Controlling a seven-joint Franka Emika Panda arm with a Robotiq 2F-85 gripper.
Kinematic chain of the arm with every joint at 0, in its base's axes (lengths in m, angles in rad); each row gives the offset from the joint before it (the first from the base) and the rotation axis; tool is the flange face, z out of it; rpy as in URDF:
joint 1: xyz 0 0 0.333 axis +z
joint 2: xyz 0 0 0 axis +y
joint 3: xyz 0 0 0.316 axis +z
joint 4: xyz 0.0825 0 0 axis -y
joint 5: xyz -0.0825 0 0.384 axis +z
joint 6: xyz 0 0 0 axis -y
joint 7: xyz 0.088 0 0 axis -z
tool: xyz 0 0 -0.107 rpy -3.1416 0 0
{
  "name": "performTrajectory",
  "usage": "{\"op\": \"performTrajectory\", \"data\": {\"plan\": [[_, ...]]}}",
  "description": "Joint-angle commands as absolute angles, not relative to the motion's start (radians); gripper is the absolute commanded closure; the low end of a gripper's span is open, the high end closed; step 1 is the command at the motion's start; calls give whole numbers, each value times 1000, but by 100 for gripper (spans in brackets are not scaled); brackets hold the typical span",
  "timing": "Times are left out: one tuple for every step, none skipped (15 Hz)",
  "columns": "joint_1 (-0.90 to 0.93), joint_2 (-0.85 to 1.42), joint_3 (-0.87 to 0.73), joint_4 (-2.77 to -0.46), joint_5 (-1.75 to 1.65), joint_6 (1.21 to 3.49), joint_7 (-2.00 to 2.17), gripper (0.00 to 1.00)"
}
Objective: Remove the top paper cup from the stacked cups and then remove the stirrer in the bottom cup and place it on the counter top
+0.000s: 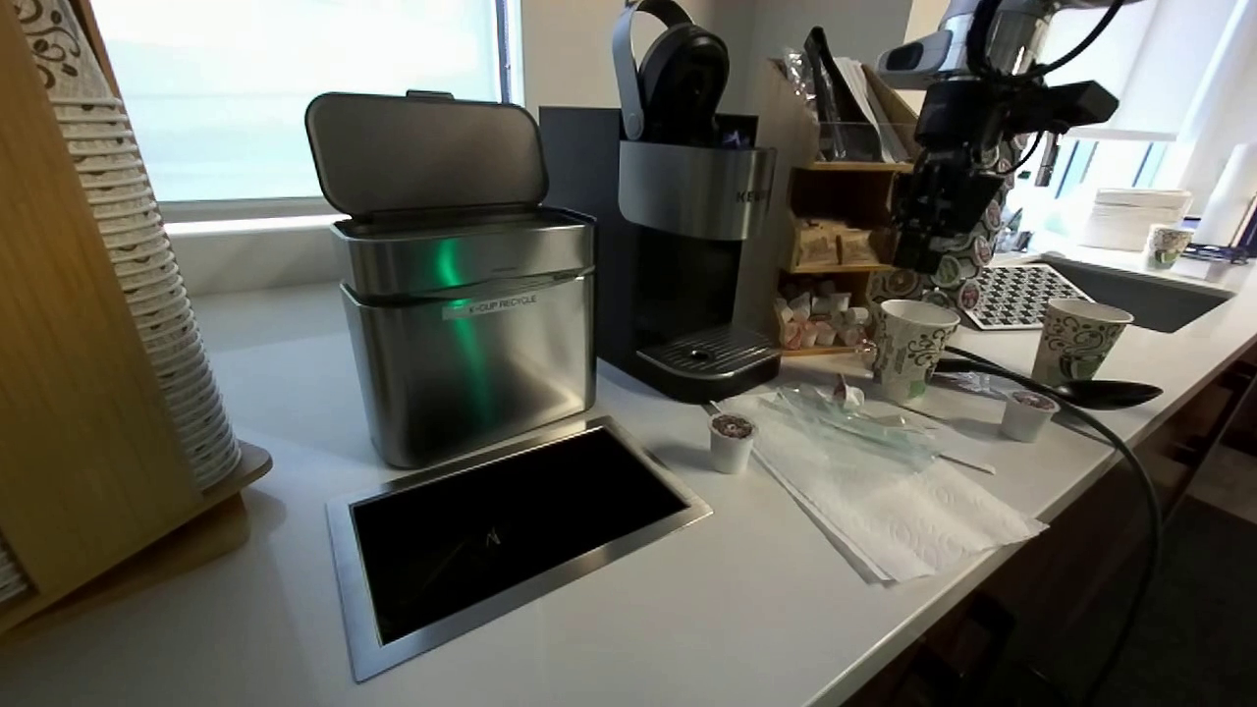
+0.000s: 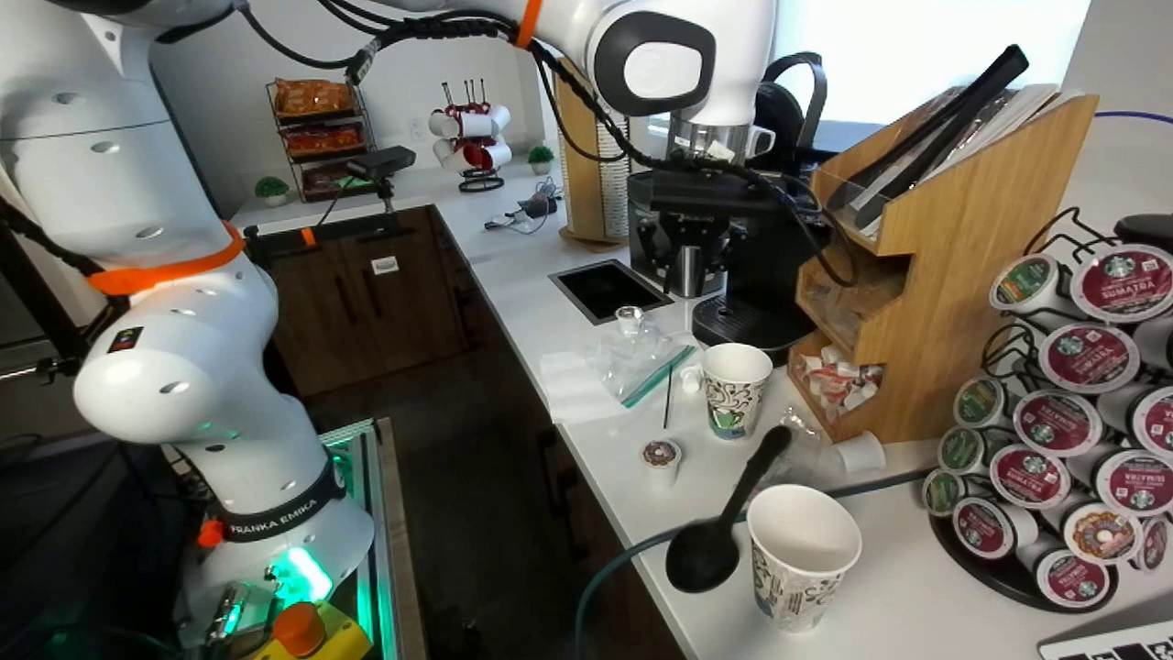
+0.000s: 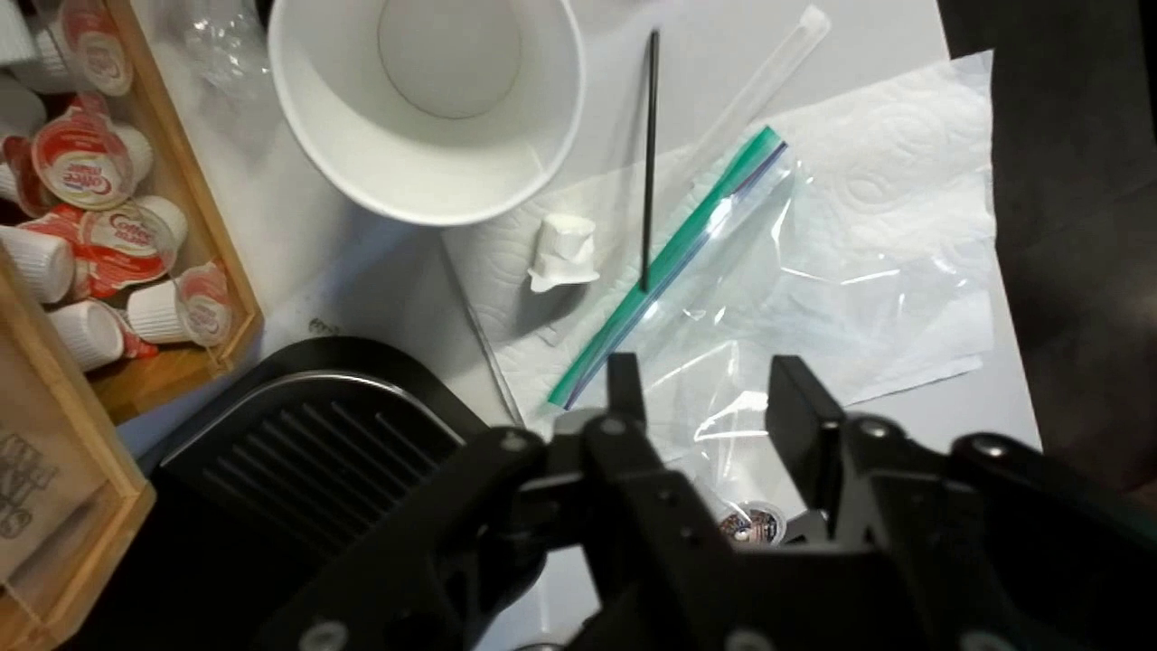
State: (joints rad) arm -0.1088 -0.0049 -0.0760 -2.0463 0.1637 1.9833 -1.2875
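Two printed white paper cups stand apart and upright on the counter top (image 1: 628,628); which was top or bottom I cannot tell. One cup (image 1: 913,349) (image 2: 736,394) stands beside the paper towel and looks empty in the wrist view (image 3: 434,172). Its twin cup (image 1: 1080,339) (image 2: 797,568) stands by a black spoon. A thin black stirrer (image 3: 649,163) (image 2: 668,399) lies on the counter top beside the nearer cup, its end at a plastic bag. My gripper (image 3: 705,380) is open and empty, raised above the bag; it shows in both exterior views (image 1: 918,257) (image 2: 687,275).
A coffee machine (image 1: 697,196) and a steel bin (image 1: 471,344) stand behind a framed cut-out (image 1: 530,589). A wooden organizer (image 2: 990,321), a pod rack (image 2: 1054,422), the black spoon (image 2: 704,555), a cable (image 2: 632,550), a plastic bag (image 3: 768,271) and small pods (image 2: 660,458) lie around.
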Motion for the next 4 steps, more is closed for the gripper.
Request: {"op": "performTrajectory", "data": {"plan": [[-113, -119, -100, -2102, 144, 1953, -1357, 26], [-103, -38, -96, -2050, 161, 1972, -1313, 19], [-103, -53, -101, -2051, 161, 1971, -1318, 35], [-103, -57, -103, -2051, 161, 1971, -1318, 28]]}}
